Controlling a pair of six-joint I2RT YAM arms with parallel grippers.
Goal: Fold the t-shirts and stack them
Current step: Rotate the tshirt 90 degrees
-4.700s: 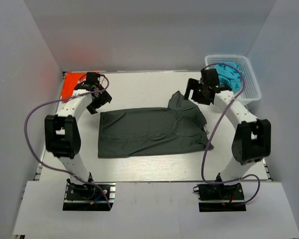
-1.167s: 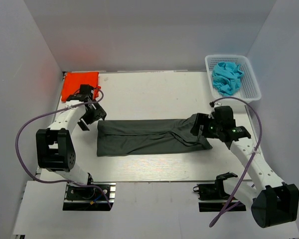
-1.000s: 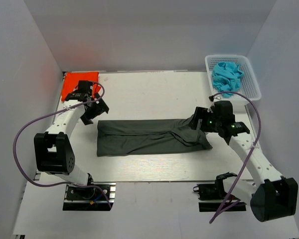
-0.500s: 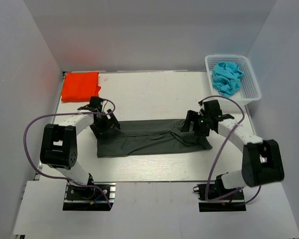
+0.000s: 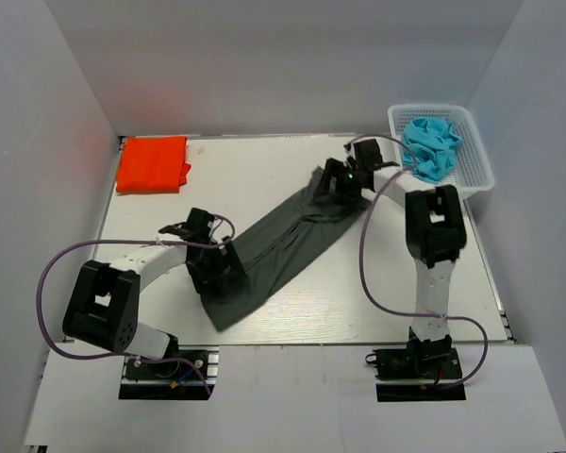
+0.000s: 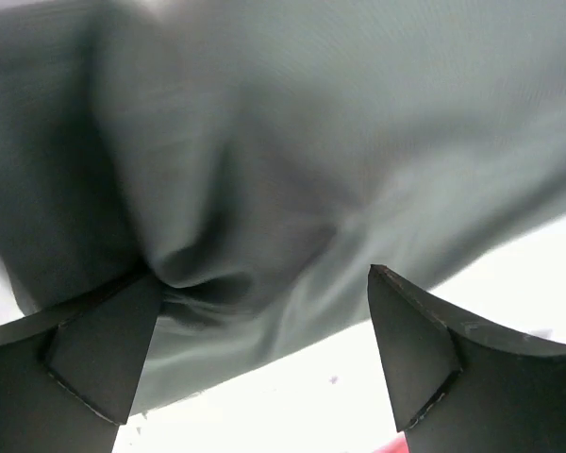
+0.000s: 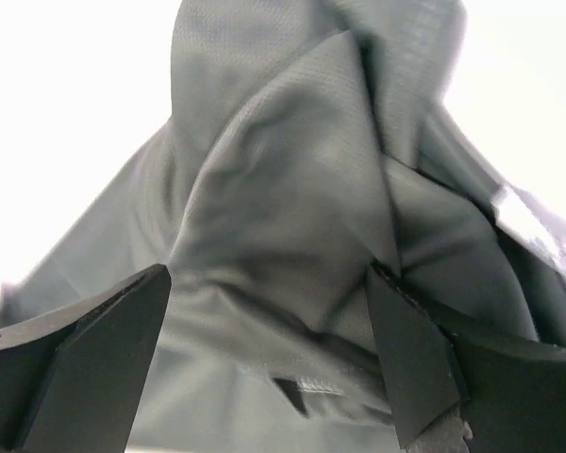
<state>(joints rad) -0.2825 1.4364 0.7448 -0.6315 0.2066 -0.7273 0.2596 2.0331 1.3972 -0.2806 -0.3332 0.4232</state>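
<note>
**Item 1: grey t-shirt** (image 5: 283, 236)
- Location: on the counter (image 5: 264, 170), drawn out as a long narrow band running diagonally from near-left to far-right.
- Condition: partly folded lengthwise, with creases and bunching at both ends.
- Handling (judged): light, limp cotton with no stiffness. It will sag, drag and stretch between two holds rather than keep its shape. It is not fragile and the weave is not slippery, but loose layers may slide over each other.
- Where to hold (judged): at the two ends of the band, pinching all layers together near a corner or hem so the fold does not open. A grip in the middle would only bunch it.

**Item 2: orange t-shirt** (image 5: 152, 162)
- Location: far-left corner of the counter, well apart from Item 1.
- Condition: already folded to a compact rectangle, apparently the base for the stack.

**Item 3: left end effector** (image 5: 222, 269)
- At the near-left end of the grey t-shirt. Its wrist view shows the jaws wide apart with bunched fabric across the gap, nothing pinched.

**Item 4: right end effector** (image 5: 338, 184)
- At the far-right end. Jaws likewise apart, over a peaked heap of cloth.

**Item 5: basket** (image 5: 478, 156)
- Far-right corner, holding blue cloth (image 5: 432, 146).
</note>
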